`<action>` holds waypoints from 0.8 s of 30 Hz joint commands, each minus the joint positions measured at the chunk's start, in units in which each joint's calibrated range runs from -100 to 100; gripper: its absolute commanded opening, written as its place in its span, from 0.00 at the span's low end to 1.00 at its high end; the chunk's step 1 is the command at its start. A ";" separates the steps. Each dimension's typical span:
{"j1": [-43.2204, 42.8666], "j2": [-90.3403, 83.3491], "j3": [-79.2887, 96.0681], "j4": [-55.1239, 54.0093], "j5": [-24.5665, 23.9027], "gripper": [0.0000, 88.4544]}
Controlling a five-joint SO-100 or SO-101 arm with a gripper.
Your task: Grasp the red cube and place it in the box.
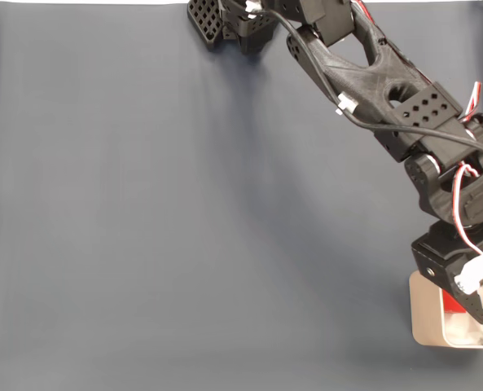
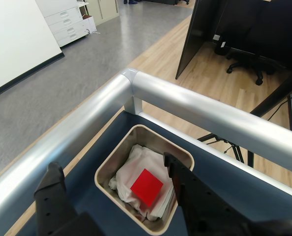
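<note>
The red cube (image 2: 146, 187) lies on the white padding (image 2: 136, 167) inside the box (image 2: 117, 153), below the spread, empty claw (image 2: 111, 177), between its fingers.

1. No text, label, brand, number or sign can be read in the fixed view, either on the black arm or on the grey worktop (image 1: 184, 228).
2. In the wrist view the red cube (image 2: 146, 187) shows a plain face without lettering.
3. The box (image 2: 136, 135) carries no marking on its rim or walls.
4. The drawer cabinet (image 2: 67, 22) far back on the floor shows no legible labels.
</note>
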 commanded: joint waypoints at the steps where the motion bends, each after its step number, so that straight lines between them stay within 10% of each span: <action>1: 0.51 -1.69 -2.99 -1.03 0.24 0.50; 8: 1.50 -3.07 -2.17 -0.54 0.93 0.02; 24: 23.52 -34.79 32.41 -5.38 0.10 0.00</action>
